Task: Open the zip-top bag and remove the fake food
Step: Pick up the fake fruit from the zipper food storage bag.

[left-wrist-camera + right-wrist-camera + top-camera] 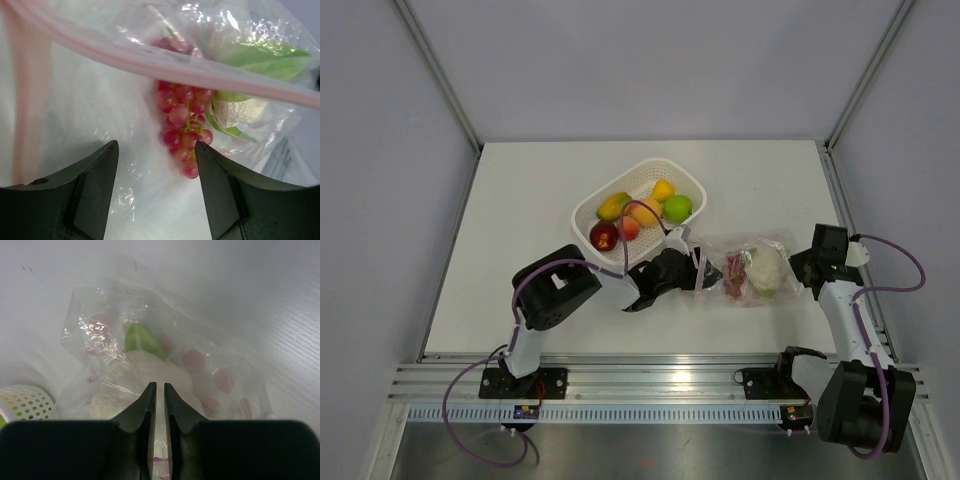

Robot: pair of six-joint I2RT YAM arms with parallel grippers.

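Observation:
The clear zip-top bag (752, 248) lies right of centre on the white table, holding a bunch of dark red grapes (733, 275) and a pale cauliflower piece (767, 268). My left gripper (698, 272) is open at the bag's left end. In the left wrist view its jaws (156, 150) stand wide apart just short of the grapes (182, 125), with the pinkish zip strip (150, 62) running above. My right gripper (798, 270) is shut on the bag's right edge. In the right wrist view thin plastic (100, 335) sits between its closed fingertips (160, 386), with the cauliflower (145, 365) just beyond.
A white perforated basket (695, 185) stands behind the bag, holding a green apple (678, 207), a red apple (604, 235), an orange piece (645, 212) and yellow pieces (663, 190). Its rim shows in the right wrist view (25, 402). Metal rails frame the table's edges.

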